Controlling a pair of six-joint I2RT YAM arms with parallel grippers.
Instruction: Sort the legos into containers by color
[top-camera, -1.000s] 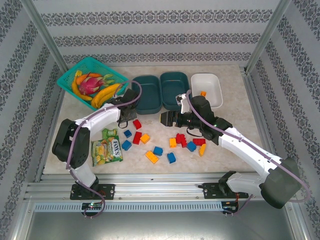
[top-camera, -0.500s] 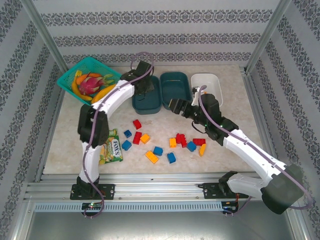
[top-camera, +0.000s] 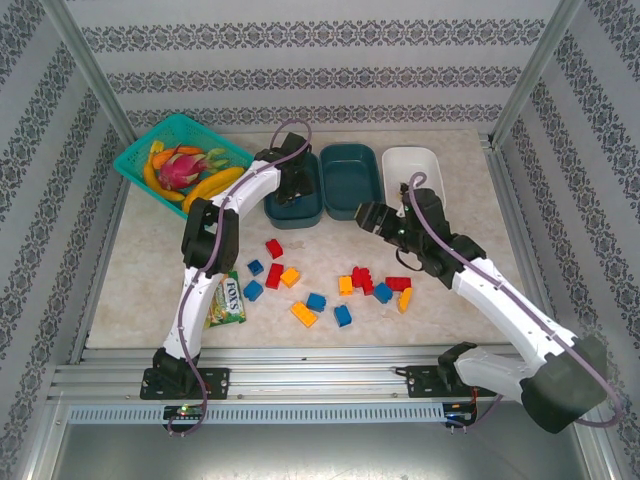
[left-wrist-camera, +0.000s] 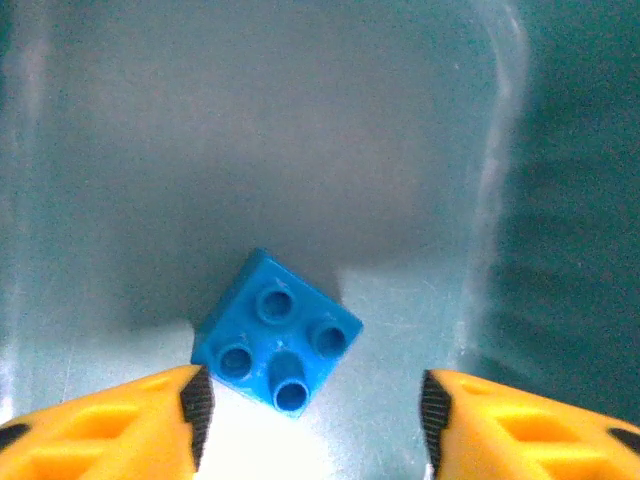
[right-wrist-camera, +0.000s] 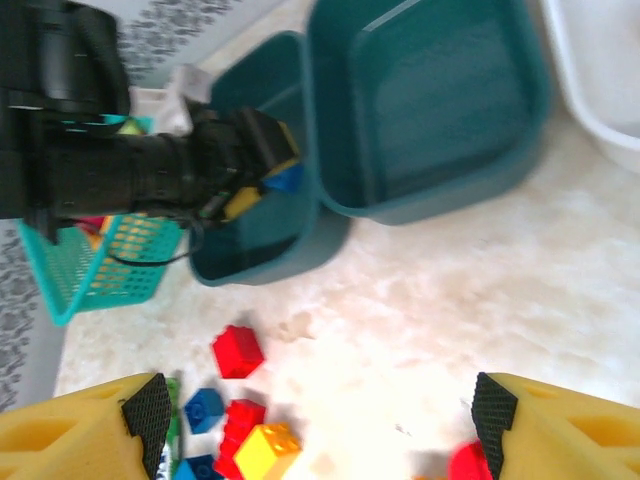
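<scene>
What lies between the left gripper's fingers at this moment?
A blue lego, studs up on the teal tub floor, with the left gripper open around it; the left wrist view shows it.

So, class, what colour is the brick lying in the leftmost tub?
Blue. The brick shows best in the left wrist view.

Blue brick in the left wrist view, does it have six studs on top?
No, the blue brick shows four round studs on top, set in a two-by-two square.
</scene>
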